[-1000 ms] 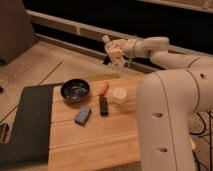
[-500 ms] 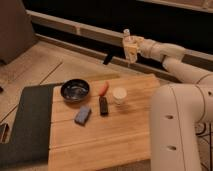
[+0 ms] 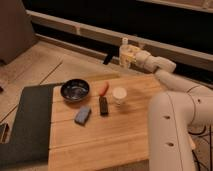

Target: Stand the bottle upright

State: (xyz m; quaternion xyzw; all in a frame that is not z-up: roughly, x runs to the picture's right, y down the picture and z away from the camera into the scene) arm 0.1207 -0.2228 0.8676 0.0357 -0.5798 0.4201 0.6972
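Dim warm light, soft blur.

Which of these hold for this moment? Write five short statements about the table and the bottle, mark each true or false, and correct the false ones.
1. The gripper holds the bottle in the air past the table's far edge, jaws shut on it. True.
2. The bottle lies flat on the wooden table. False: it is off the table, roughly upright in the gripper, cap on top.
3. The dark bowl stands on the table near the dark mat. True.
4. The white cup sits inside the bowl. False: it stands on the wood, right of the orange-red piece.
5. A blue-grey block lies on the mat. False: it lies on the wood, beside a black object.
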